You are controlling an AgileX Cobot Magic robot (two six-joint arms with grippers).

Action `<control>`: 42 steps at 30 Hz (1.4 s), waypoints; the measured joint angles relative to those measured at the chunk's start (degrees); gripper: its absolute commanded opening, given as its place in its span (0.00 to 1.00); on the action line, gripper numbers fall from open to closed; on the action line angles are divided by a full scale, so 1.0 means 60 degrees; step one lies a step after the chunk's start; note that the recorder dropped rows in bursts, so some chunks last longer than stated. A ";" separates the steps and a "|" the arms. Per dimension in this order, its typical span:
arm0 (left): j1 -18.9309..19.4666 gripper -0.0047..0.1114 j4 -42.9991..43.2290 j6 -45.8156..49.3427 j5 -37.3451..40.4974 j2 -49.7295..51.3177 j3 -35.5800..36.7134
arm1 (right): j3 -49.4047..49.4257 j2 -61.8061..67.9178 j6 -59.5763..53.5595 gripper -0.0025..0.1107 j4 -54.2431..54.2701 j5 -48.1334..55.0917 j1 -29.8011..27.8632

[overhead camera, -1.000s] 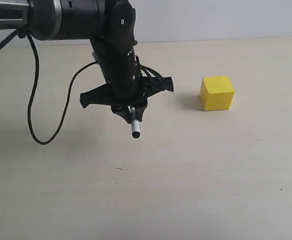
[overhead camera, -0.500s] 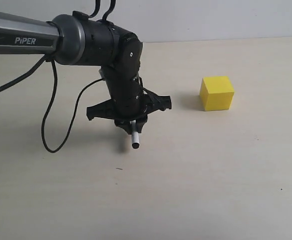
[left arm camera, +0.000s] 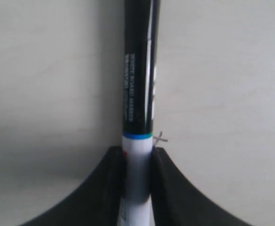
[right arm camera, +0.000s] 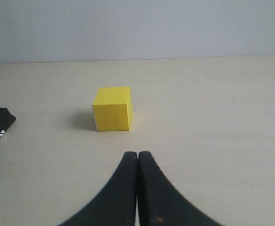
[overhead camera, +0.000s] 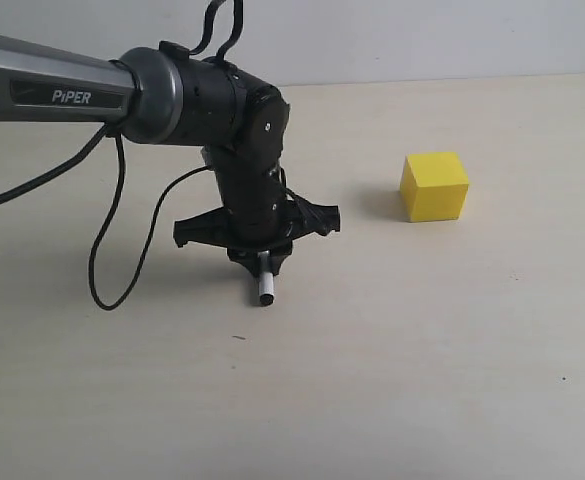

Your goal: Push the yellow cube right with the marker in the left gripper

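Observation:
My left gripper [overhead camera: 261,256] hangs low over the tabletop, shut on the marker [overhead camera: 265,281]. The marker's white barrel points to the front and its black end tip sits at or just above the table. In the left wrist view the black fingers [left arm camera: 163,169] clamp the white barrel, and the marker's [left arm camera: 138,84] long black cap runs out ahead of them. The yellow cube [overhead camera: 435,186] rests on the table well to the right of the marker, apart from it. My right gripper [right arm camera: 137,155] is shut and empty, well short of the cube [right arm camera: 111,108].
A loose black cable [overhead camera: 107,240] loops down from the grey PiPER arm [overhead camera: 52,88] at the left. The beige tabletop [overhead camera: 392,360] runs back to a pale wall [overhead camera: 422,35]. A small dark speck [overhead camera: 238,338] lies near the marker tip.
The left arm has dropped and edged forward, bringing the marker tip down to the table. The cube and the right gripper have not moved.

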 measured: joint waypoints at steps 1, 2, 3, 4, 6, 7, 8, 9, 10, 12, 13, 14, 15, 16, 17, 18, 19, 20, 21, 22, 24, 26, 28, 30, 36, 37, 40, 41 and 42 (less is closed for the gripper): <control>0.0000 0.11 0.0000 0.0000 0.0000 0.0000 0.0000 | 0.0000 0.0000 0.0000 0.02 0.0000 0.0000 0.0000; 0.0000 0.16 0.0000 0.0000 0.0000 0.0000 0.0000 | 0.0000 0.0000 0.0000 0.02 0.0000 0.0000 0.0000; 0.0000 0.20 0.0000 0.0000 0.0000 -0.0020 0.0000 | 0.0000 0.0000 0.0000 0.02 0.0000 0.0000 0.0000; 0.0000 0.26 0.0000 0.0000 0.0000 -0.0020 0.0000 | 0.0000 0.0000 0.0000 0.02 0.0000 0.0000 0.0000; -0.0016 0.39 0.0000 0.0000 -0.0023 -0.0072 0.0000 | 0.0000 0.0000 0.0000 0.02 0.0000 0.0000 0.0000; -0.0016 0.46 0.0000 0.0000 -0.0023 -0.0124 0.0000 | 0.0000 0.0000 0.0000 0.02 0.0000 0.0000 0.0000; -0.0016 0.52 0.0000 0.0000 -0.0023 -0.0172 0.0000 | 0.0000 0.0000 0.0000 0.02 0.0000 0.0000 0.0000; -0.0016 0.57 -0.0017 0.0000 -0.0023 -0.0193 0.0000 | 0.0000 0.0000 0.0000 0.02 0.0000 0.0000 0.0000; -0.0016 0.62 -0.0018 0.0000 -0.0005 -0.0237 0.0000 | 0.0000 0.0000 0.0000 0.02 0.0000 0.0000 0.0000; -0.0016 0.69 -0.0018 0.0050 0.0065 -0.0302 0.0000 | 0.0000 0.0000 0.0000 0.02 0.0000 0.0000 0.0000; -0.0016 0.71 -0.0018 0.0103 0.0104 -0.0328 0.0000 | 0.0000 0.0000 0.0000 0.02 0.0000 0.0000 0.0000; -0.0016 0.71 -0.0034 0.0189 0.0151 -0.0366 0.0000 | 0.0000 0.0000 0.0000 0.02 0.0000 0.0000 0.0000; -0.0016 0.71 -0.0034 0.0301 0.0197 -0.0394 0.0000 | 0.0000 0.0000 0.0000 0.02 0.0000 0.0000 0.0000; -0.0016 0.71 -0.0034 0.0426 0.0220 -0.0441 0.0000 | 0.0000 0.0000 0.0000 0.02 0.0000 0.0000 0.0000; -0.0016 0.71 -0.0034 0.0627 0.0238 -0.0487 0.0000 | 0.0000 0.0000 0.0000 0.02 0.0000 0.0000 0.0000; -0.0016 0.69 -0.0034 0.0874 0.0258 -0.0560 0.0000 | 0.0000 0.0000 0.0000 0.02 0.0000 0.0000 0.0000; -0.0016 0.66 -0.0034 0.1120 0.0283 -0.0625 0.0000 | 0.0000 0.0000 0.0000 0.02 0.0000 0.0000 0.0000; -0.0016 0.62 -0.0034 0.1362 0.0283 -0.0725 0.0000 | 0.0000 0.0000 0.0000 0.02 0.0000 0.0000 0.0000; -0.0016 0.56 -0.0034 0.1592 0.0304 -0.0809 0.0000 | 0.0000 0.0000 0.0000 0.02 0.0000 0.0000 0.0000; -0.0016 0.50 -0.0034 0.1848 0.0304 -0.0901 0.0000 | 0.0000 0.0000 0.0000 0.02 0.0000 0.0000 0.0000; -0.0016 0.30 -0.0034 0.2447 0.0268 -0.1064 0.0000 | 0.0000 0.0000 0.0000 0.02 0.0000 0.0000 0.0000; -0.0016 0.06 -0.0011 0.3159 0.0181 -0.1203 0.0000 | 0.0000 0.0000 0.0000 0.02 0.0000 0.0000 0.0000; -0.0016 0.05 -0.0011 0.3837 0.0032 -0.1370 0.0000 | 0.0000 0.0000 0.0000 0.02 0.0000 0.0000 0.0000; -0.0016 0.04 -0.0011 0.4390 -0.0136 -0.1533 0.0000 | 0.0000 0.0000 0.0000 0.02 0.0000 0.0000 0.0000; -0.0016 0.04 -0.0681 0.5938 -0.2258 -0.2311 0.0867 | 0.0000 0.0000 0.0000 0.02 0.0000 0.0000 0.0000; -0.0016 0.04 -0.1119 0.6438 -0.2815 -0.2534 0.1211 | 0.0000 0.0000 0.0000 0.02 0.0000 0.0000 0.0000; -0.0016 0.04 -0.2377 0.8137 -0.4049 -0.3299 0.2232 | 0.0000 0.0000 0.0000 0.02 0.0000 0.0000 0.0000; -0.0016 0.04 -0.2697 0.8618 -0.4354 -0.3534 0.2587 | 0.0000 0.0000 0.0000 0.02 0.0000 0.0000 0.0000; -0.0016 0.04 -0.2937 0.8989 -0.4613 -0.3859 0.2942 | 0.0000 0.0000 0.0000 0.02 0.0000 0.0000 0.0000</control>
